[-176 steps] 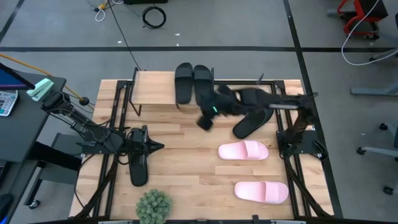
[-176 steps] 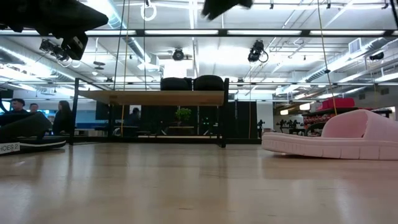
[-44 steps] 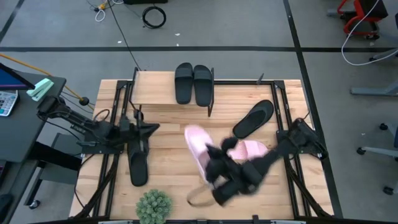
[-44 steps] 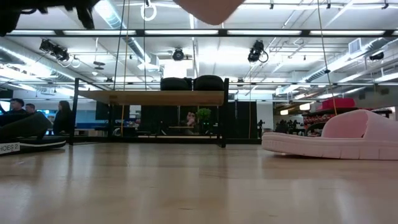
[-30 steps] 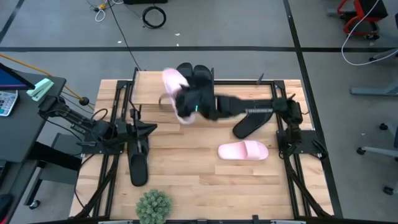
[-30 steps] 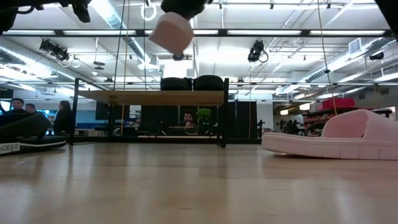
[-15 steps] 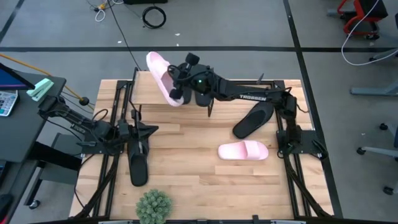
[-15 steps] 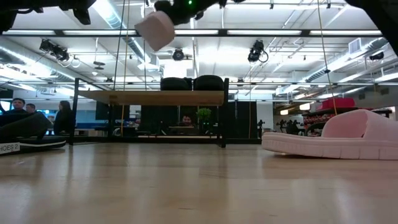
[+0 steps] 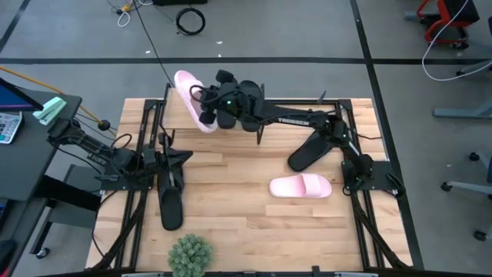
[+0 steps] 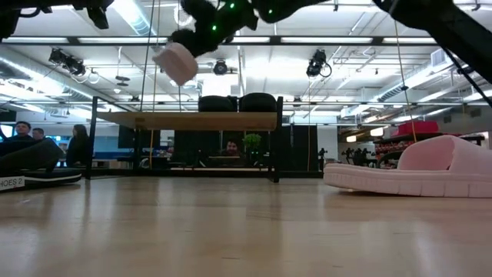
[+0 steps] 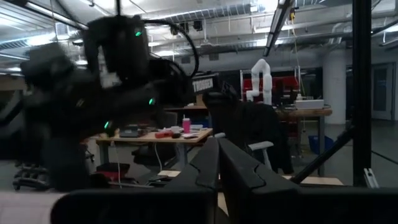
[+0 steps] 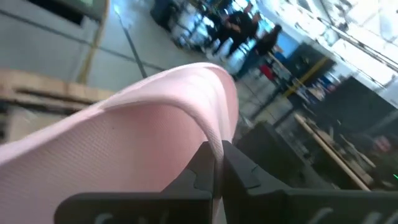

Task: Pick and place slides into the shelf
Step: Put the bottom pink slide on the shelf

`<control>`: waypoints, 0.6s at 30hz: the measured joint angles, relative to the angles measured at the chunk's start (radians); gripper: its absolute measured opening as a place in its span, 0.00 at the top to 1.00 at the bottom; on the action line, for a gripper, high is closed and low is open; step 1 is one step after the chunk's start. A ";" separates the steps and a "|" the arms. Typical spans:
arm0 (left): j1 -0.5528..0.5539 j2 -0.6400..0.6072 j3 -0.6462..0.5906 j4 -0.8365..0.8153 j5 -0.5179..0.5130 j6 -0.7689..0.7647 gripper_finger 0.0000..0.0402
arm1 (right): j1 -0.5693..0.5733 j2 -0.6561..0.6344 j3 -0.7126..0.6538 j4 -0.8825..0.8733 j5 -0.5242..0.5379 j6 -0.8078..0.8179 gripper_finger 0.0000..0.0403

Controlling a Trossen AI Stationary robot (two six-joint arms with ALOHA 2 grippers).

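My right gripper point(image 9: 207, 108) is shut on a pale pink slide point(image 9: 188, 100) and holds it in the air over the left part of the shelf point(image 9: 181, 119); the low view shows the slide point(image 10: 175, 61) above the top board point(image 10: 192, 121). Two black slides point(image 10: 238, 102) stand side by side with their soles on the board's right part. A second pink slide point(image 9: 301, 186) and a thin black slide point(image 9: 314, 146) lie on the table. My left gripper point(image 9: 184, 158) waits shut at the left, just beyond another thin black slide point(image 9: 171, 204). My right gripper pinches the edge of the pink slide's wide strap point(image 12: 214, 140) between its two fingers. It reaches in from the table's right side. The slide is lifted clear of the shelf and hangs tilted beside the fingers, one end pointing toward the far edge.
A small potted plant point(image 9: 190, 255) stands at the near edge. Black frame rails point(image 9: 146, 146) run along both sides of the slatted tabletop. People point(image 10: 77, 142) show in the room beyond the table. Bare wood lies in the table's middle point(image 9: 231, 192).
My right gripper has carried the pink slide toward the table's left edge, up from the tabletop to over the shelf's left part. The slide lay on the table before and is now in the hold.
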 joint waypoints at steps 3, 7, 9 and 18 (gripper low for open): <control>-0.001 0.000 0.000 0.000 0.000 -0.001 0.94 | -0.013 0.030 0.000 -0.008 0.056 0.000 0.97; -0.017 0.001 0.000 0.000 -0.001 0.003 0.95 | -0.033 0.051 0.001 -0.013 0.060 -0.002 0.97; -0.027 0.000 0.000 0.002 -0.003 0.024 0.97 | -0.039 0.053 0.001 -0.013 0.065 -0.008 0.97; -0.065 -0.007 0.000 0.011 -0.012 0.041 0.95 | -0.057 0.055 0.003 -0.086 0.015 -0.008 0.86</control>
